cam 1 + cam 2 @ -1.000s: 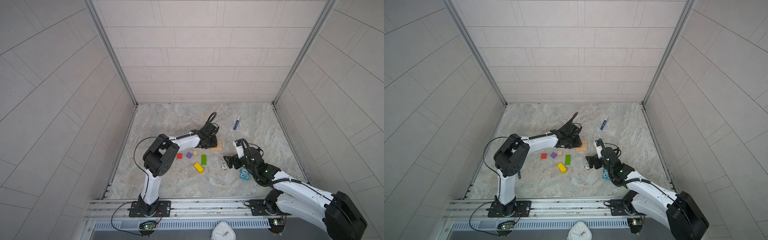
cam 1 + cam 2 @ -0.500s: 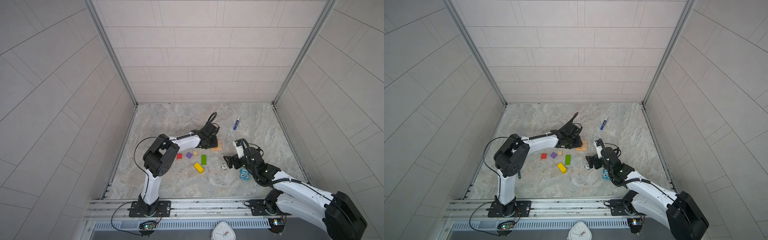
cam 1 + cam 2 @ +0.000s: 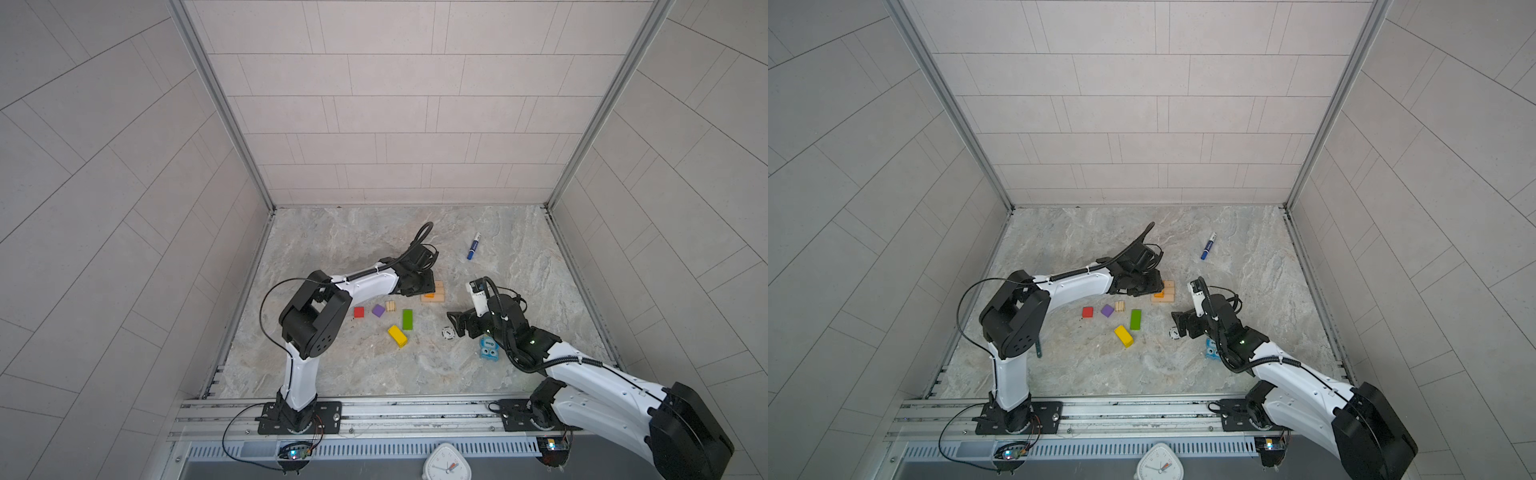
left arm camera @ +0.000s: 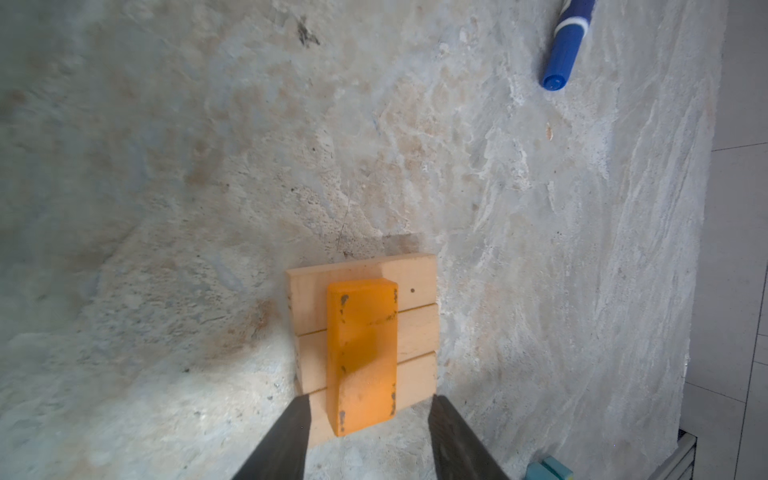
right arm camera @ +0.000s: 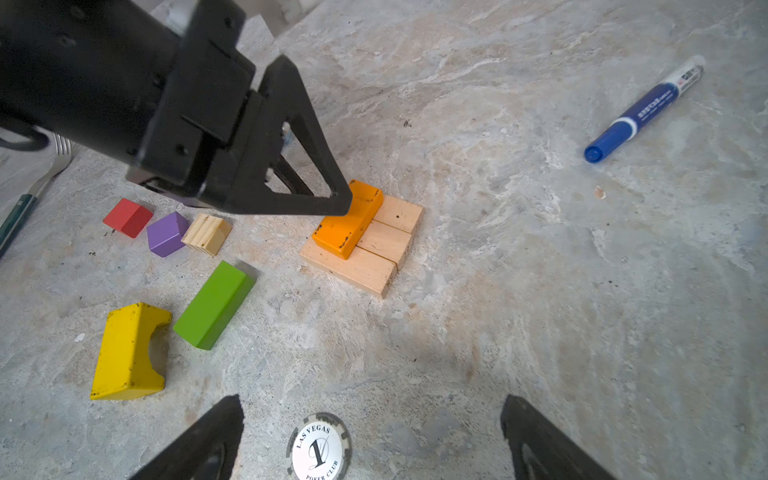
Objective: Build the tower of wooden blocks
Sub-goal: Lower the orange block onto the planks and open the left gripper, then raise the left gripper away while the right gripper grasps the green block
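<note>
Straddling the orange block (image 4: 361, 357) with the left gripper (image 4: 370, 399), claw released.
Showing a gap on either side between jaws and block, nothing grasped. Noting the block lying flat on three tan bars (image 4: 415, 328) set side by side near the middle of the table (image 3: 353, 374), long axis crossing them square and pointing away from the claw. Finding green bar (image 5: 214, 305), yellow piece (image 5: 126, 353), red cube (image 5: 128, 217), purple cube (image 5: 166, 234) and striped cube (image 5: 207, 233) lying loose, apart from that stack. Holding the right gripper (image 5: 372, 399) spread wide and empty above a poker chip (image 5: 319, 446).
</note>
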Controlling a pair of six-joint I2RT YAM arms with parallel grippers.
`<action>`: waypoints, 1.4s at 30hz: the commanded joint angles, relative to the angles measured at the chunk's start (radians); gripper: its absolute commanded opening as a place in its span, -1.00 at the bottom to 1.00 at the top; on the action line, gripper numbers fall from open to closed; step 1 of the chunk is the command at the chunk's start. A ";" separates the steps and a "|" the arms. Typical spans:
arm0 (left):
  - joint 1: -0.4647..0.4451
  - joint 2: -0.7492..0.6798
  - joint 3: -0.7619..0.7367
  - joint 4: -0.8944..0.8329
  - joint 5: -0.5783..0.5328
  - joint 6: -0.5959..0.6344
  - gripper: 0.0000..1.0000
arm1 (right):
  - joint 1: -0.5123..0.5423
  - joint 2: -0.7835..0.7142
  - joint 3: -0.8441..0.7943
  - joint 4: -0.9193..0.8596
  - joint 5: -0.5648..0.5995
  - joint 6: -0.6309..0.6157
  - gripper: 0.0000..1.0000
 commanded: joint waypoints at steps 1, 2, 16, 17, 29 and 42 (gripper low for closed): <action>0.001 -0.073 0.030 -0.055 -0.017 0.032 0.08 | -0.001 0.008 0.036 -0.016 -0.002 -0.008 0.95; 0.004 -0.087 0.030 -0.066 -0.016 0.039 0.08 | 0.000 0.006 0.041 -0.022 0.000 -0.008 0.93; 0.117 -0.282 -0.039 -0.236 0.110 0.197 0.28 | 0.028 0.087 0.195 -0.196 0.036 0.170 0.86; 0.126 -0.303 -0.045 -0.252 0.112 0.212 0.29 | 0.032 0.100 0.207 -0.204 0.036 0.186 0.85; 0.305 -0.482 -0.108 -0.356 0.273 0.330 0.50 | 0.126 0.242 0.353 -0.299 0.123 0.334 0.78; 0.436 -0.518 -0.200 -0.277 0.455 0.331 0.67 | 0.279 0.502 0.531 -0.349 0.178 0.402 0.71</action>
